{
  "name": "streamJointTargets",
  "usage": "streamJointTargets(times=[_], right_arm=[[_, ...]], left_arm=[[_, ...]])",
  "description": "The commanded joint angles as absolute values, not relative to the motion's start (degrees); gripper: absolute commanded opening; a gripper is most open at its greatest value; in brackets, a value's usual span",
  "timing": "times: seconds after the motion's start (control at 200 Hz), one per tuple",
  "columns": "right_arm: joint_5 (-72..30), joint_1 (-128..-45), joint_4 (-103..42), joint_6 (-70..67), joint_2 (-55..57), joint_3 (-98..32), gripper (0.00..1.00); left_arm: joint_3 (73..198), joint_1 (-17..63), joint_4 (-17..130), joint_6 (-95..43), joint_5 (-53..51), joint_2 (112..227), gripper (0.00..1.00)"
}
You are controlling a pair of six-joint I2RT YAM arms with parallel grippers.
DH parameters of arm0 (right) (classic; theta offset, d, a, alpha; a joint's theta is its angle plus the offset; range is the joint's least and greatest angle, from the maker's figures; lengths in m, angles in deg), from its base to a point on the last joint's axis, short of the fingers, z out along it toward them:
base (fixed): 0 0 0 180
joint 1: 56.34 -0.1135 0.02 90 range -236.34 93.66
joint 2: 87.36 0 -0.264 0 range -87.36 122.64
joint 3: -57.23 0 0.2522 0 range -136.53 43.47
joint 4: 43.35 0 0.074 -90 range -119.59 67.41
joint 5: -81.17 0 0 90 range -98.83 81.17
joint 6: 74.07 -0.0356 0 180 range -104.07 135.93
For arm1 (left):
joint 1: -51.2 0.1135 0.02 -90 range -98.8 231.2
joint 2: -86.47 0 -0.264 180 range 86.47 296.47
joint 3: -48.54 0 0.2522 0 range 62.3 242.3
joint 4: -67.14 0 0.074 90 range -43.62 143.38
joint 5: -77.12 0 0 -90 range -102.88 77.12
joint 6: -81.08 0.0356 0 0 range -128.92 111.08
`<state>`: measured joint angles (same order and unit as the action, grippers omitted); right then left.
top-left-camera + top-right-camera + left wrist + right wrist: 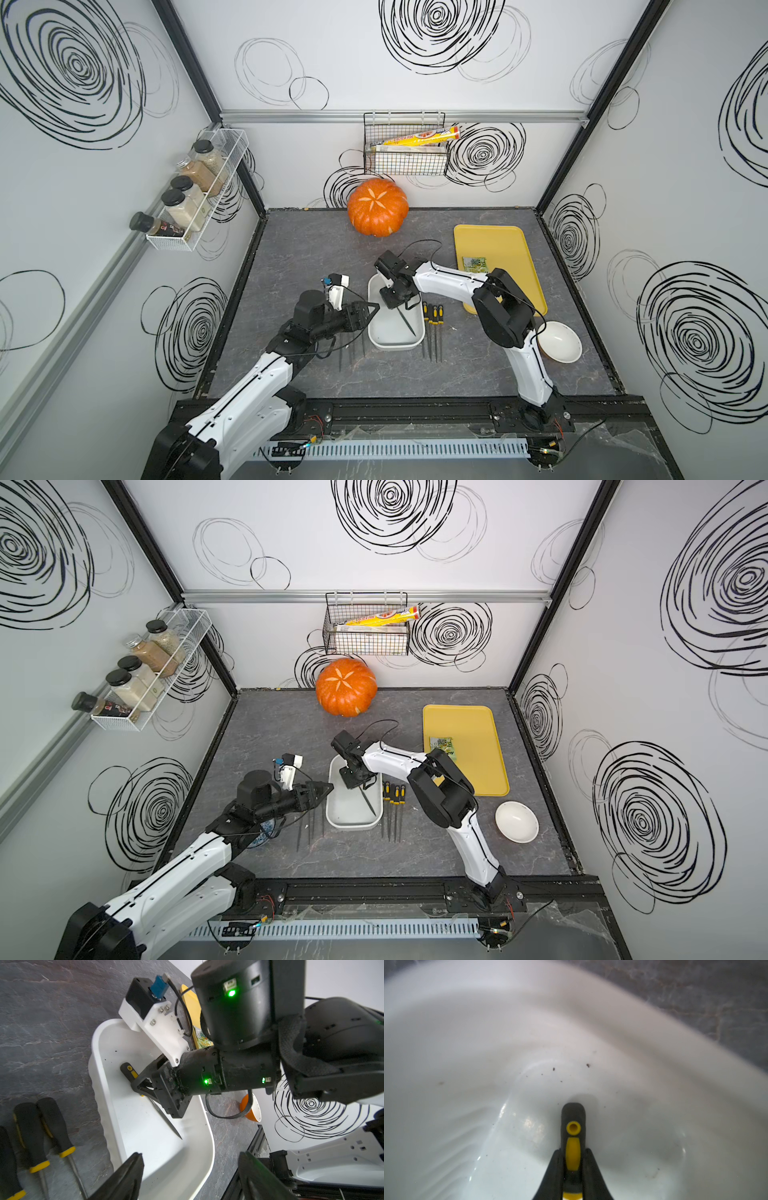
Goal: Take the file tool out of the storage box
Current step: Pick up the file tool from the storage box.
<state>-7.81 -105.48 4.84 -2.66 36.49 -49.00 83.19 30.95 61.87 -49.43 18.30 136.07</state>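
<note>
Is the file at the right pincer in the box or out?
In: the file lies inside the storage box, the right pincer closed on its handle.

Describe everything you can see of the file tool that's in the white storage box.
The file tool has a black handle with a yellow inlay and a yellow-ringed hole near its end, then a slim, dark, metal-looking blade tapering to a point. It is slanted inside the storage box, handle toward the far end, tip toward the near one. The right gripper is closed on the handle, a finger against each side. Whether it's lifted, I can't tell.
</note>
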Motion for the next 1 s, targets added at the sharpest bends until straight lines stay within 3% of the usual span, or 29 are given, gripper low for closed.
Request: streamJointTargets(times=[0.0,0.285,0.576,0.786,0.996], right_arm=[[-10.74,-105.16,1.57,-1.58,31.72,-48.05,0.09],[-15.76,-104.73,-13.22,-0.68,16.29,-38.68,0.08],[-32.85,-102.85,-41.49,-13.92,0.92,-21.2,0.05],[-36.29,-104.15,-53.37,-19.37,-2.02,-14.68,0.03],[-36.48,-104.68,-57.72,-21.49,-3.28,-11.29,0.03]], left_arm=[[82.19,30.82,66.94,-49.64,21.44,134.36,0.79],[80.36,31.79,73.34,-51.23,27.29,132.36,0.79],[79.46,27.58,80.38,-51.68,29.85,132.56,0.78],[81.41,23.78,77.26,-48.62,26.65,136.49,0.66],[80.77,23.42,78.1,-49.01,25.61,137.02,0.46]])
